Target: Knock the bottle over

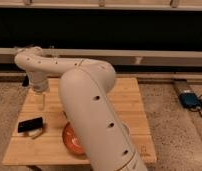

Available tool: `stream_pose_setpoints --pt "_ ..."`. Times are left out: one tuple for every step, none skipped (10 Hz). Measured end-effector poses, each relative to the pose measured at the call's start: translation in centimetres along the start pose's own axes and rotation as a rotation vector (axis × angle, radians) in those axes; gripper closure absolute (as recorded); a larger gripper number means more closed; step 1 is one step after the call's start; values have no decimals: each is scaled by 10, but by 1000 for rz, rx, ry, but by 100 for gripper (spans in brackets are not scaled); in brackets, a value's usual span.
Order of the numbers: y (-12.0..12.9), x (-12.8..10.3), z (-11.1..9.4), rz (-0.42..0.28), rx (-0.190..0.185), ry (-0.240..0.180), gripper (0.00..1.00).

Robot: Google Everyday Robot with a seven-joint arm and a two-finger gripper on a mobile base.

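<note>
single view | high, looking down onto table (130, 102) | arm (89, 105) close, mid-frame | pincer (41, 94) over table's left
</note>
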Motion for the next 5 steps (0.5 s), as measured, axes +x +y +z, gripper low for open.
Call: stream_pose_setpoints --pt "-13 17 -3 28 16 11 20" --pt "-20 29 -6 48 25 22 20" --pt "-23 37 -7 65 29 31 20" --pt "-25 47 -9 87 32 39 20" --pt "-25 60 -13 114 37 47 20"
